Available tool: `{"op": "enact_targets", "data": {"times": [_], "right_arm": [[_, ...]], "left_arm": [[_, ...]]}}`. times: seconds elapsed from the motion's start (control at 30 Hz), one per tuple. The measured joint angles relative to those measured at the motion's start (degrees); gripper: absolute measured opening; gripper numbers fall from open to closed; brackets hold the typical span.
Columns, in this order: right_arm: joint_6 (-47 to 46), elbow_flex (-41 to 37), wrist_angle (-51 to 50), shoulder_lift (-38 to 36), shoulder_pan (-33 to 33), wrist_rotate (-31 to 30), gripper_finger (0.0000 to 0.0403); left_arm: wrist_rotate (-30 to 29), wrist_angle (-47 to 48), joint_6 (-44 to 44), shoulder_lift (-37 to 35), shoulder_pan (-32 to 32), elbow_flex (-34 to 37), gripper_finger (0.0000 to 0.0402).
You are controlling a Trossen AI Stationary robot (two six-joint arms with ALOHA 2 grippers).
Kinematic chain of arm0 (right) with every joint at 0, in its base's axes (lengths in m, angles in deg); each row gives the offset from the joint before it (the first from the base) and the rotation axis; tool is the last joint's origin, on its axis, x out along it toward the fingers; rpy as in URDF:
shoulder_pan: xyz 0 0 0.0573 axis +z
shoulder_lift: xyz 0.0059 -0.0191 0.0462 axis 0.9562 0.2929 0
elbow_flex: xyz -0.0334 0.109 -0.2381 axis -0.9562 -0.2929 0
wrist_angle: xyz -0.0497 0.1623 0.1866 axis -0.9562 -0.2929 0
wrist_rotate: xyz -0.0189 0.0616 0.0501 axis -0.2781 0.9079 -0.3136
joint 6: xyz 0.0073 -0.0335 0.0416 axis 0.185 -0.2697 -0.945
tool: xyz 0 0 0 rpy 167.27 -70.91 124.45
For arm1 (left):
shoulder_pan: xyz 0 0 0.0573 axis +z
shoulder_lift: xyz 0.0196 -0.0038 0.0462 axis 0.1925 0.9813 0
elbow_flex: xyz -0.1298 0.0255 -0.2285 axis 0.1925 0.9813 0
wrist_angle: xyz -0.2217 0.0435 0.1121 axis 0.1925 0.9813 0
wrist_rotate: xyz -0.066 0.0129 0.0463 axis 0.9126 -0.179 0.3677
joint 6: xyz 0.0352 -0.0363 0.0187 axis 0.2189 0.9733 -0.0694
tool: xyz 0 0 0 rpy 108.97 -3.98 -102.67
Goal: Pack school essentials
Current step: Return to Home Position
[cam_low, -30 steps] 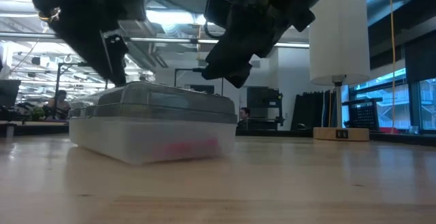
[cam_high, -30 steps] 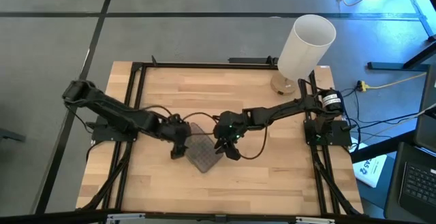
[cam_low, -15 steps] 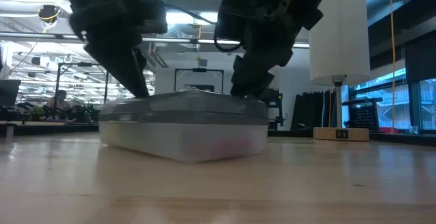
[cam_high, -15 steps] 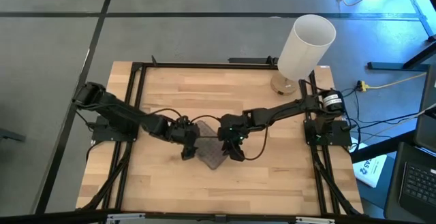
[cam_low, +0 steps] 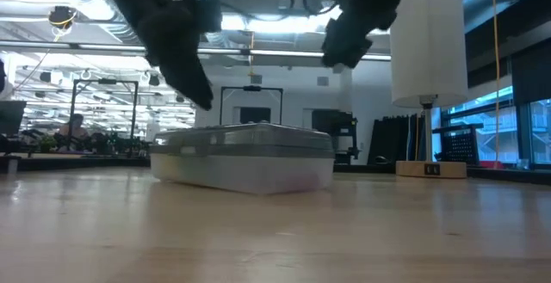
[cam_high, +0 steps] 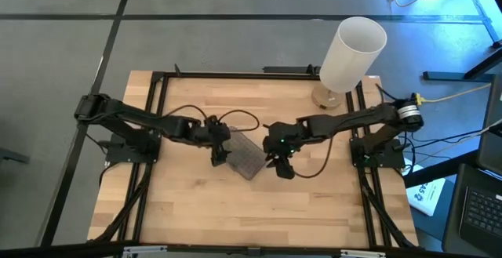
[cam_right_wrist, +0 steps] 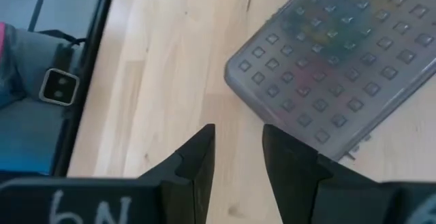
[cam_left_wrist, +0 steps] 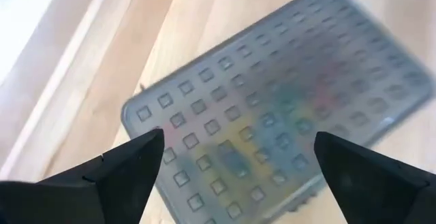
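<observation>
A clear rectangular case with a grey dimpled lid (cam_high: 245,158) lies flat on the wooden table near its middle, its lid up. Blurred coloured things, the school essentials, show through the lid (cam_left_wrist: 286,108). My left gripper (cam_high: 220,153) hovers open at the case's left end, its fingers (cam_left_wrist: 136,159) spread wide above the lid. My right gripper (cam_high: 283,166) hangs just right of the case and above it (cam_low: 344,46). Its fingers (cam_right_wrist: 197,152) stand a small gap apart with nothing between them.
A tall white cylinder (cam_high: 353,52) stands on a wooden base at the table's far right corner. Black frame rails (cam_high: 157,117) run along the table's left, far and right sides. Bare wood lies in front of the case, toward the near edge.
The case has slid toward the table's right and far side and turned a little, staying flat. My left gripper followed it toward the right. My right gripper has drawn off toward the right and risen clear of the case.
</observation>
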Motion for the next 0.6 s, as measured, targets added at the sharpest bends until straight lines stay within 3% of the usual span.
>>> {"op": "enact_targets", "data": {"times": [0.17, 0.37, 0.53, 0.6], "right_arm": [[0.0, 0.0, -0.3, -3.1, -0.1, -0.3, 0.0126], [0.1, 0.0, -4.0, -7.4, -0.8, -2.2, 0.0090], [0.7, 0.0, -7.1, -12.6, -1.3, -4.9, 0.0014], [1.6, 0.0, -7.9, -14.9, -1.3, -6.2, 0.0009]], "left_arm": [[2.4, -0.2, -4.8, -5.4, 0.7, -0.1, 0.0373], [-2.7, 0.8, -1.9, -11.7, 1.2, -0.1, 0.0367], [-3.9, 5.4, -1.6, -17.2, 2.3, -0.2, 0.0320], [-4.9, 7.2, -1.6, -19.8, 2.7, -0.2, 0.0289]]}}
